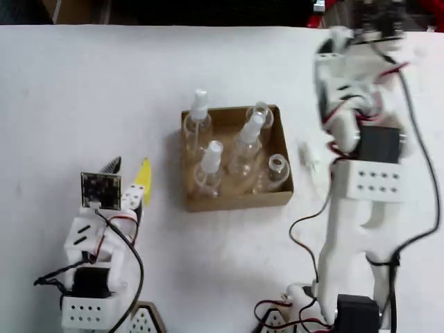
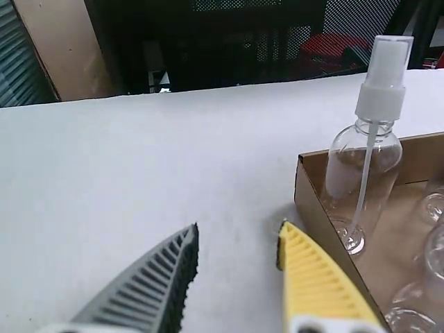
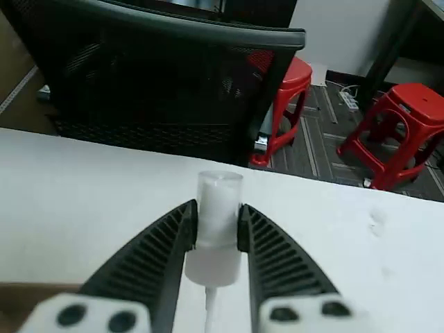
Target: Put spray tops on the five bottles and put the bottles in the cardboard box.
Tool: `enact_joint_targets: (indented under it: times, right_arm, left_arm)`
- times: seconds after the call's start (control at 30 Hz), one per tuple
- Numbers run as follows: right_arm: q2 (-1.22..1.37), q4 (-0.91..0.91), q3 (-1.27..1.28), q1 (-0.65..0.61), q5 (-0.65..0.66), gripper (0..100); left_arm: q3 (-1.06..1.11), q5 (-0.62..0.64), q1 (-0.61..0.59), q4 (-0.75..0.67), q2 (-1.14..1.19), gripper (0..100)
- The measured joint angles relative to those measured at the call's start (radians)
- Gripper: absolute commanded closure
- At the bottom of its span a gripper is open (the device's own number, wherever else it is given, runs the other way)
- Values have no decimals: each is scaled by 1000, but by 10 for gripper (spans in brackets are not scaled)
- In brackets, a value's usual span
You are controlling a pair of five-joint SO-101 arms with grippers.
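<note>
Five bottles (image 1: 208, 173) stand in the cardboard box (image 1: 236, 200), three topped (two left to do, I judge), one spray top (image 3: 219, 208) clamped between the right fingers (image 3: 163, 243), the box just beside the parted, empty left fingers (image 2: 316, 277).

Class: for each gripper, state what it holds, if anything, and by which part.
The right gripper clamps a spray top around its white middle, its tube hanging below. The left gripper is open and holds nothing.

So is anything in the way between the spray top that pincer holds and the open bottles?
Nothing visible is. The right pincer grips the spray top; the near open bottle and far open bottle stand in the cardboard box on that arm's side.
</note>
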Motion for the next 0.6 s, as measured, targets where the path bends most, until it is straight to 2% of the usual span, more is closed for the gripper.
enact_joint_targets:
  times: [0.23,0.4,0.6]
  right_arm:
    - [-2,-163,40,-20,-328,982]
    - [0,-176,49,-58,-370,982]
    - [17,-307,77,-91,-376,982]
  left_arm:
    - [0,0,0,0,0,828]
    - [0,0,0,0,0,828]
    - [0,0,0,0,0,828]
